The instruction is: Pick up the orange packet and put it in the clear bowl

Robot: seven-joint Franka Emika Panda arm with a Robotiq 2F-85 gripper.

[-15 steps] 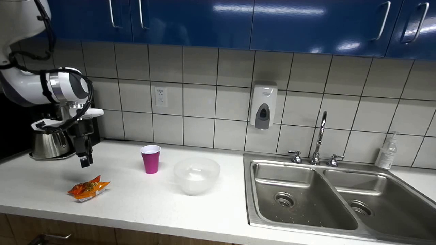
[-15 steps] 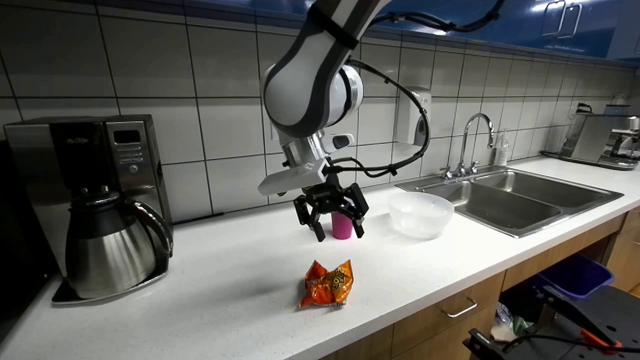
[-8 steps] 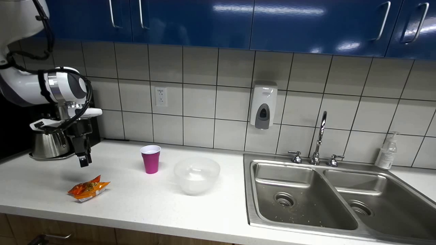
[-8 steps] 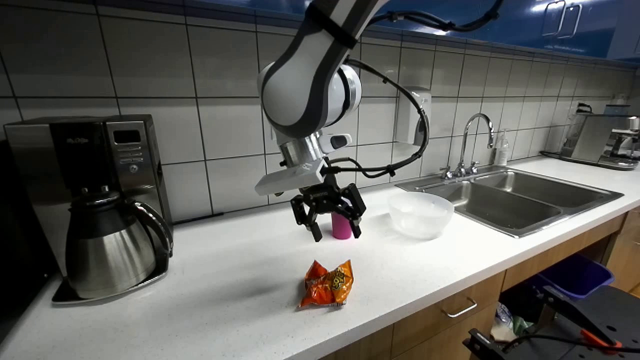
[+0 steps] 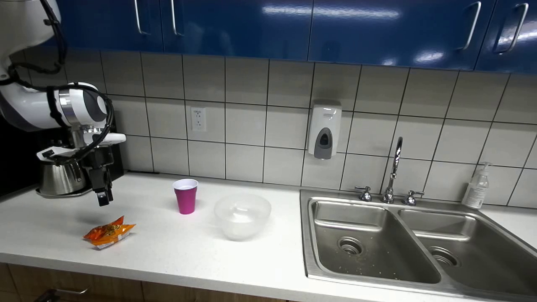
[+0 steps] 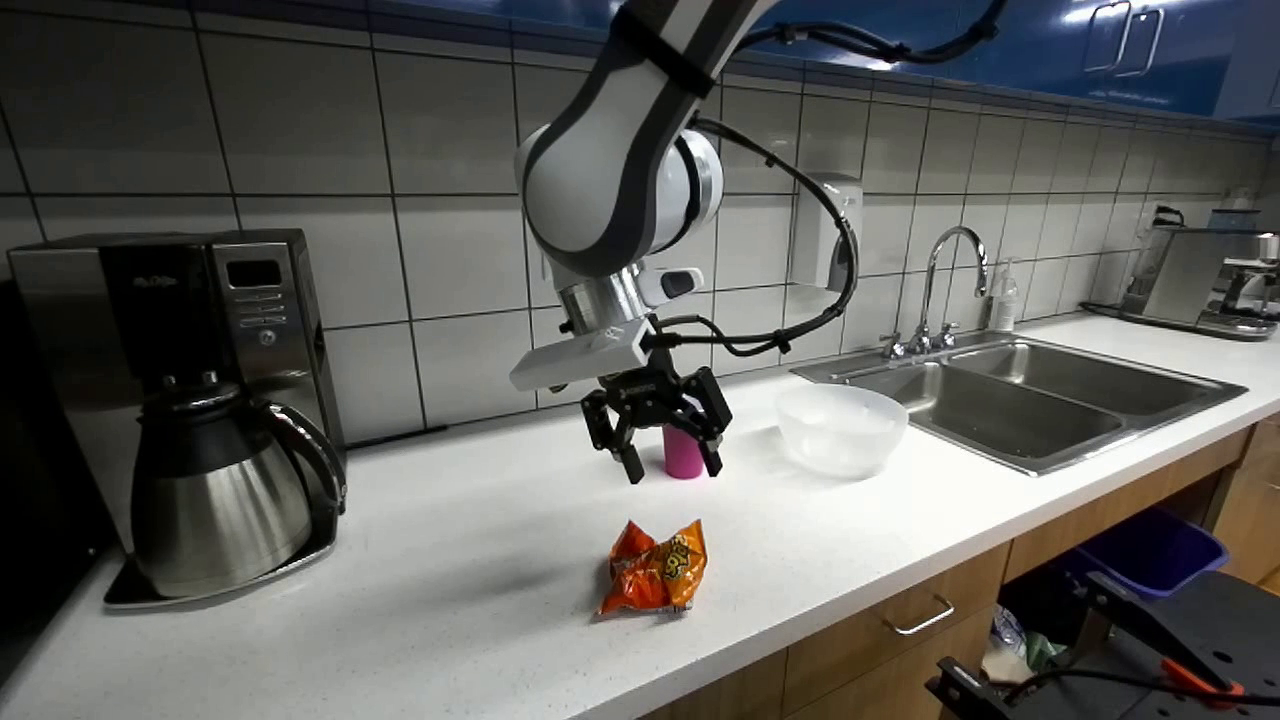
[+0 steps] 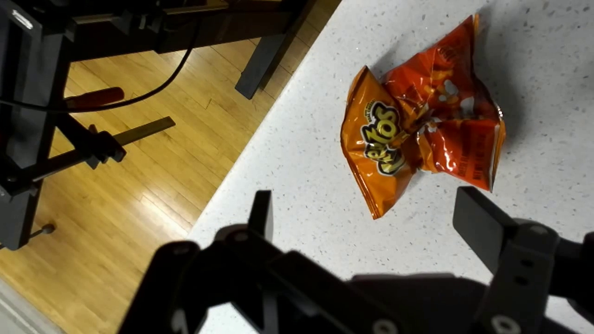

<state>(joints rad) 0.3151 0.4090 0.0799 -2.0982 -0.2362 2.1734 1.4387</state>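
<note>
In an exterior view, the arm is at the left edge, which cuts off its upper part, and it bends so that the gripper points down. From this side I cannot tell how wide it stands. Lower than the gripper, and apart from it, the orange packet lies on the white bench. The cup, purple outside and white inside, stands upright near the clear bowl, which is round and of whitish, see-through plastic.

In an exterior view, the fingers are well spread above the bench, and they point down. The cup stands behind the gripper and is partly hidden by it.

In the wrist view, the gripper shows at the bottom, its dark parts blurred and cut off, the two fingers wide apart. The orange packet lies beyond them, glossy and crumpled; its letters are partly lost in the folds. The bench shows small grey specks.
</note>
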